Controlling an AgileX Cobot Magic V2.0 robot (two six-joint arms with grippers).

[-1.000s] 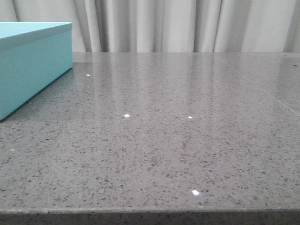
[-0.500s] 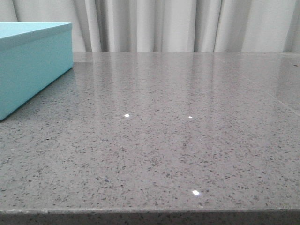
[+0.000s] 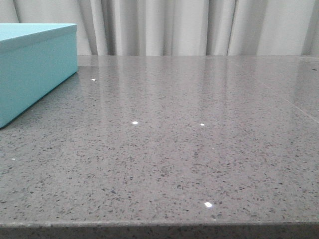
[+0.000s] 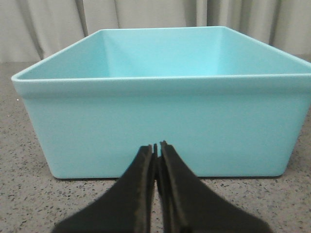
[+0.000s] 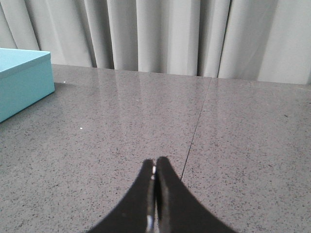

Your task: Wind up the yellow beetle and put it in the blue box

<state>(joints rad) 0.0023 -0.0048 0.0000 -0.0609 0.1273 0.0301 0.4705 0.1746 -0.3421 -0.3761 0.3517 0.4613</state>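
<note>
The blue box (image 3: pixel 35 69) stands at the far left of the grey table in the front view. In the left wrist view the blue box (image 4: pixel 165 126) is open-topped, and the part of its inside that shows holds nothing. My left gripper (image 4: pixel 156 145) is shut, just in front of its near wall, low over the table. My right gripper (image 5: pixel 155 161) is shut too, over bare tabletop, with the blue box (image 5: pixel 22 80) well off to one side. The yellow beetle is out of view in every frame. Neither gripper shows in the front view.
A grey speckled stone table (image 3: pixel 174 139) fills the front view, its near edge at the bottom of the picture. Pale curtains (image 3: pixel 174 25) hang behind it. A thin seam (image 5: pixel 194 131) runs across the tabletop by my right gripper.
</note>
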